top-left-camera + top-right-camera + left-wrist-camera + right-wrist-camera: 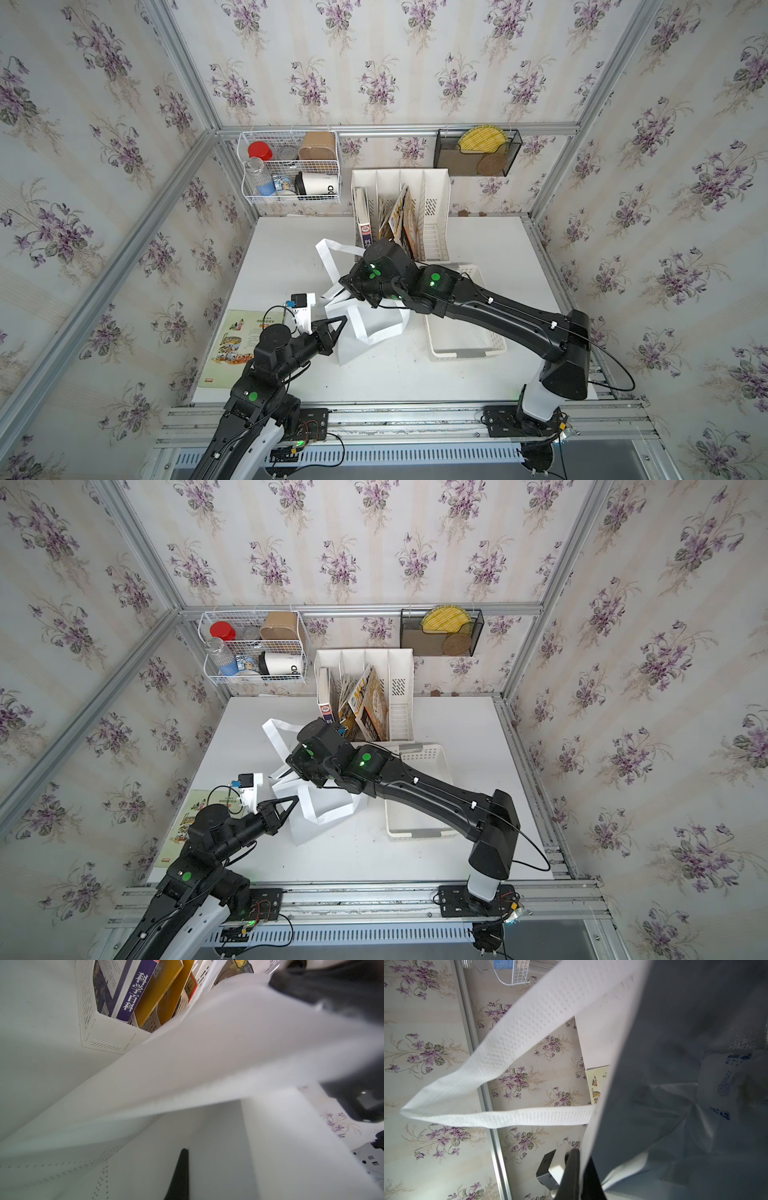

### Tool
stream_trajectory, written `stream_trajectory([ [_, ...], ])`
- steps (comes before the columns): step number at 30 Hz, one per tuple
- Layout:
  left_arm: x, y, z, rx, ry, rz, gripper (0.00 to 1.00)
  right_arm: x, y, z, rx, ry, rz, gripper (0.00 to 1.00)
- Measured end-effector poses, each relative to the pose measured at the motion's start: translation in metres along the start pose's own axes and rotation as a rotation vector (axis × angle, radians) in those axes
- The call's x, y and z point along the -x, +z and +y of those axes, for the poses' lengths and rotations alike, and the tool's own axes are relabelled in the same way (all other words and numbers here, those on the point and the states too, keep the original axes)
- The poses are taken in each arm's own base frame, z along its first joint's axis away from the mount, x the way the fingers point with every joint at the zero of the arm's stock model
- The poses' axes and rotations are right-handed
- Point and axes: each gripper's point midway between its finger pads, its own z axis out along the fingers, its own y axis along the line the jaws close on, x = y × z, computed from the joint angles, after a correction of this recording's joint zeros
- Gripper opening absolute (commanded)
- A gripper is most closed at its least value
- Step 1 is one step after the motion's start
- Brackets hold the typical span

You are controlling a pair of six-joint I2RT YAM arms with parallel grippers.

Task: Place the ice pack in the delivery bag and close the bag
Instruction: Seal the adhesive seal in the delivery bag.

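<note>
Nearest the front rail, the black left claw (341,321) is sitting closed on the near left wall of the white, soft, non-woven delivery bag (347,353), its fingers (180,1172) pinching the fabric. Left of it, a thin illustrated paper booklet (232,345) is lying flat on the white counter (395,382).

The bag is slumping mid-counter. Its long axis is running near to far, with the folded bottom toward the front rail and the mouth pointing away under the right wrist. One flat embossed strap handle (388,332) is draping over its upper face; another (328,266) is looping out far left.

The black right claw (582,1155) is gripping the bag's rim, one finger on each side of the wall. Inside, the white pillow-like ice pack (724,1088) with blue print is resting deep against the creased, shiny silver foil lining (664,1053). The picture's edge is cutting it off, so its long axis cannot be told.

Just right of the bag, a white perforated plastic basket (465,345) is sitting. Behind, a white slotted file rack (434,216) is holding leaning books.
</note>
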Motion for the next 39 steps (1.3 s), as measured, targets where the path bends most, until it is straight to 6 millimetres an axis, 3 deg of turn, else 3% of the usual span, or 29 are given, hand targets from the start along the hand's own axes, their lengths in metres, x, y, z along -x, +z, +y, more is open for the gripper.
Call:
stream_trajectory([
  [13,0.008,0.002,0.007,0.041,-0.116,-0.038,0.06,-0.007,-0.006,-0.006,-0.011,-0.024,-0.003,0.0],
  [29,0.025,0.0,-0.006,-0.002,-0.161,-0.101,0.34,-0.009,-0.001,-0.02,-0.043,-0.033,-0.014,0.0],
  [35,0.026,0.002,-0.005,-0.002,-0.165,-0.1,0.2,-0.01,-0.001,-0.02,-0.043,-0.034,-0.012,0.0],
  [39,0.025,0.004,-0.002,0.013,-0.17,-0.096,0.18,-0.011,-0.001,-0.021,-0.045,-0.035,-0.015,0.0],
])
